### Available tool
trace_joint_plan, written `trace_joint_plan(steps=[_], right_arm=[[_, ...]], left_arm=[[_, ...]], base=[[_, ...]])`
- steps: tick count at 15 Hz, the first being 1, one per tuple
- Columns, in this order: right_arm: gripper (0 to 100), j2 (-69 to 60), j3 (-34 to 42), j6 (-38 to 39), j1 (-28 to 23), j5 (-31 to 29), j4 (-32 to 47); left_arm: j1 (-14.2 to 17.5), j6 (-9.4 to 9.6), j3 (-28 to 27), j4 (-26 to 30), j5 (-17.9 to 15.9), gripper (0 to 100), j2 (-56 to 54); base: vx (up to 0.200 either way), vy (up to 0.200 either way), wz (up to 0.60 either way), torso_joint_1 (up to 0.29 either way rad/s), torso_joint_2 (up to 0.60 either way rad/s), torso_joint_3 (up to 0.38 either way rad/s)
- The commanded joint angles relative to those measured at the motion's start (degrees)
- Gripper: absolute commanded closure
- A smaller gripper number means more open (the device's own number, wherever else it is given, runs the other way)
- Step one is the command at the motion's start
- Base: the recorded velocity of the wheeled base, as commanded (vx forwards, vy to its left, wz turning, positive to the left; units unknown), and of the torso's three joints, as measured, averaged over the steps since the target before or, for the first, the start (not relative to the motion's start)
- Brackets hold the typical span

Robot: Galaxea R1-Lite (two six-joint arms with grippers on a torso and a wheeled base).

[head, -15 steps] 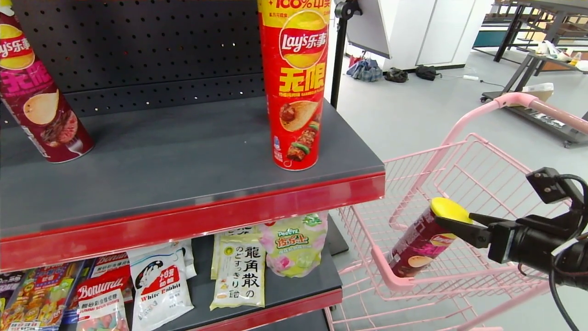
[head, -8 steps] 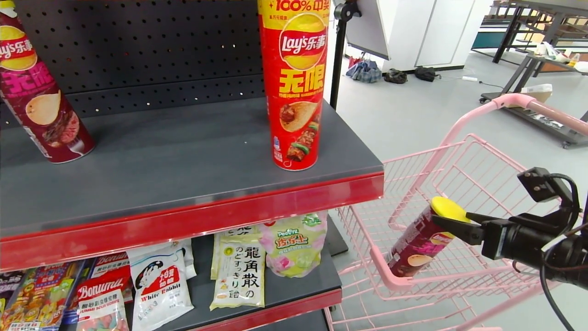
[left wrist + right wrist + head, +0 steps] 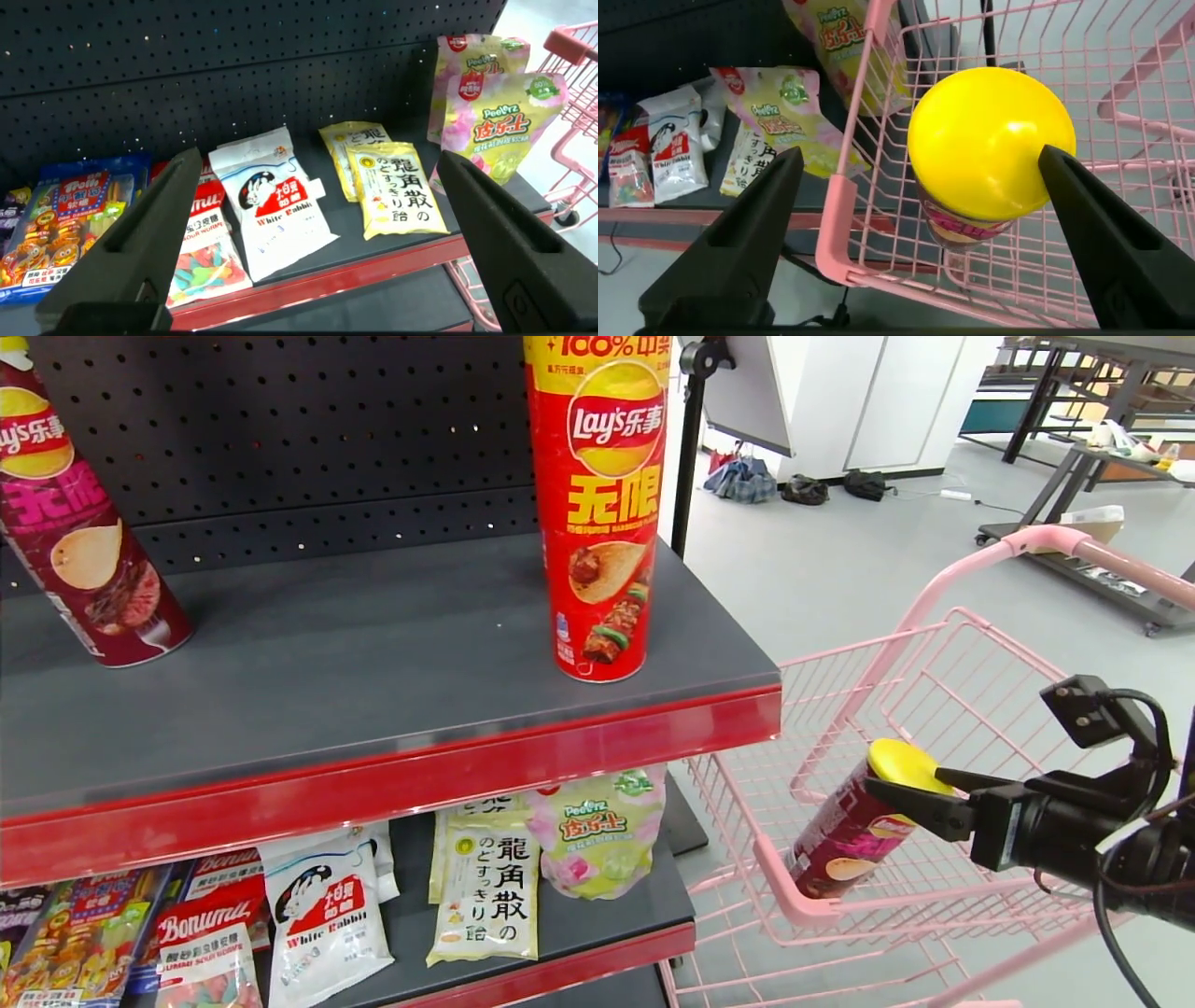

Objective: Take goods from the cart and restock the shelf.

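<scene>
Head view: chip can (image 3: 845,840) propped lid-up in a corner of the pink cart (image 3: 1055,536), hence right gripper (image 3: 904,782) held out angled down at lid height. Left wrist view: left gripper (image 3: 318,247) spread wide, empty, facing snack bags (image 3: 276,201) on the lower shelf (image 3: 374,269), probably parked clear. Right wrist view: jaws wide apart either side of the yellow lid (image 3: 985,140), gripping nothing yet, seemingly lined up to close below it.

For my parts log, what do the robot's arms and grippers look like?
The left gripper and right gripper are matte black, with long tapering wedge fingers. The right arm is black, with looping cables and a screwed bracket.
</scene>
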Motion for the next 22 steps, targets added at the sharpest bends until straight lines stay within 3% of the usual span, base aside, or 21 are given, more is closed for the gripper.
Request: trace_joint_plan(steps=[1, 7, 11, 14, 22], right_arm=[[0, -2.32, -0.81, -0.21, 0.88, -0.56, -0.49], [0, -7.16, -1.68, -0.65, 1.32, -8.12, 0.13], [0, -11.2, 9.57, -0.82, 1.14, -9.52, 0.13], [0, -7.25, 12.64, 0.67, 0.88, -9.44, -0.58], [0, 6.38, 8.25, 1.9, 1.23, -9.26, -7.26]], left_arm=[[0.0, -0.01, 0.0, -0.01, 0.01, 0, 0.09], [0.0, -0.01, 0.0, -0.01, 0.01, 0, 0.09], [0.0, -0.01, -0.09, -0.01, 0.01, 0, 0.09], [0.0, -0.01, 0.0, -0.01, 0.01, 0, 0.09], [0.0, -0.01, 0.0, -0.01, 0.01, 0, 0.09]], base=[[0.0, 0.0, 0.0, 0.0, 0.0, 0.0], [0.0, 0.0, 0.0, 0.0, 0.0, 0.0], [0.0, 0.0, 0.0, 0.0, 0.0, 0.0], [0.0, 0.0, 0.0, 0.0, 0.0, 0.0], [0.0, 0.0, 0.0, 0.0, 0.0, 0.0]])
